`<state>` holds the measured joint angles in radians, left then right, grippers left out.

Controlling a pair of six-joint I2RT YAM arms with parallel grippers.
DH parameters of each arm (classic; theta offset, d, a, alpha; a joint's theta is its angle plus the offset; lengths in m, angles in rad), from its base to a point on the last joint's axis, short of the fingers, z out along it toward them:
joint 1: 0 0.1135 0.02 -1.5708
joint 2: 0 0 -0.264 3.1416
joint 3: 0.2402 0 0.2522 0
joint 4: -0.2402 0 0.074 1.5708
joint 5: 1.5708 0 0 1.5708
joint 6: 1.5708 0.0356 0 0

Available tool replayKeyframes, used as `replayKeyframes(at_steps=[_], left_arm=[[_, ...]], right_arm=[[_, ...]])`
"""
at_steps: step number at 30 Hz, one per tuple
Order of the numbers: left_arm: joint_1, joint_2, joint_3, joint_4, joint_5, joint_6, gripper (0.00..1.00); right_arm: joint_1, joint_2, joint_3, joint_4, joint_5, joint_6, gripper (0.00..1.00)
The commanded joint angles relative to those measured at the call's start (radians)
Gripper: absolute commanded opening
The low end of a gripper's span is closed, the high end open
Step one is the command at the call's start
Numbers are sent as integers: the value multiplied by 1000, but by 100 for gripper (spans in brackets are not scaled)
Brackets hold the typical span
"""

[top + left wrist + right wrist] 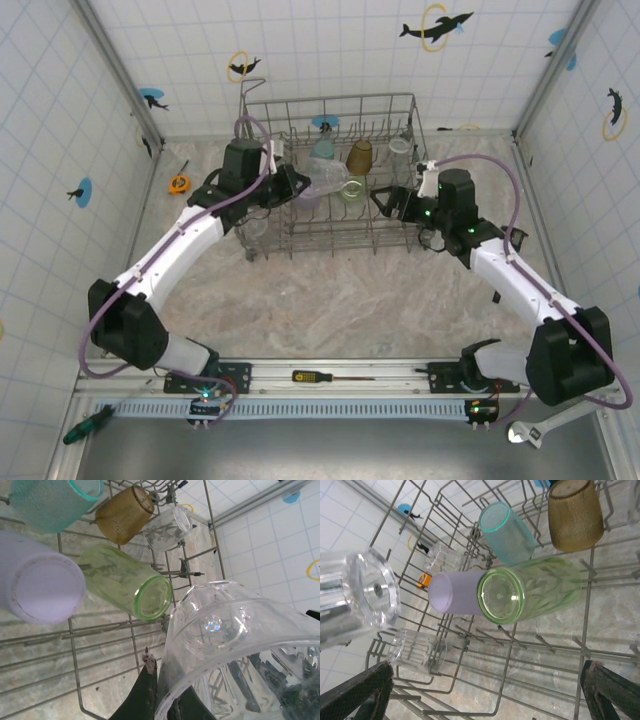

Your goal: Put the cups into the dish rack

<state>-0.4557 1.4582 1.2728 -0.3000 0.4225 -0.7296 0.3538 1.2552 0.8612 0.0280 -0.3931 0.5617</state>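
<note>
L pincer (161, 700) is clamped tight on the rim of a clear cup (235, 630), wall nipped between its fingers. The cup hangs tilted over the left-middle of the dish rack (300, 105), just beside the lavender cup (40, 582) and the green cup (125, 580). Teal cup (50, 500), amber cup (122, 512) and 1 more clear one (167, 527) sit further back in the rack. R pincer (485, 695) is spread fully wide w/ nothing in it, hovering over the rack's right side. Step in hand, as I read it: placing this clear cup. Next move prob needs it lowered mouth-down onto free tines w/o bumping the lavender cup, then jaws let go
</note>
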Motion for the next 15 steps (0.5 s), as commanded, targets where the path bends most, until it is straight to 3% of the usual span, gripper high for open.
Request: replayKeyframes(at_steps=[1,15], left_arm=[[62,29,21,103,112,24,0],[162,187,-15,374,425,-20,0]], right_arm=[[-6,38,65,41,-49,9,100],[-14,207,129,357,-218,193,100]])
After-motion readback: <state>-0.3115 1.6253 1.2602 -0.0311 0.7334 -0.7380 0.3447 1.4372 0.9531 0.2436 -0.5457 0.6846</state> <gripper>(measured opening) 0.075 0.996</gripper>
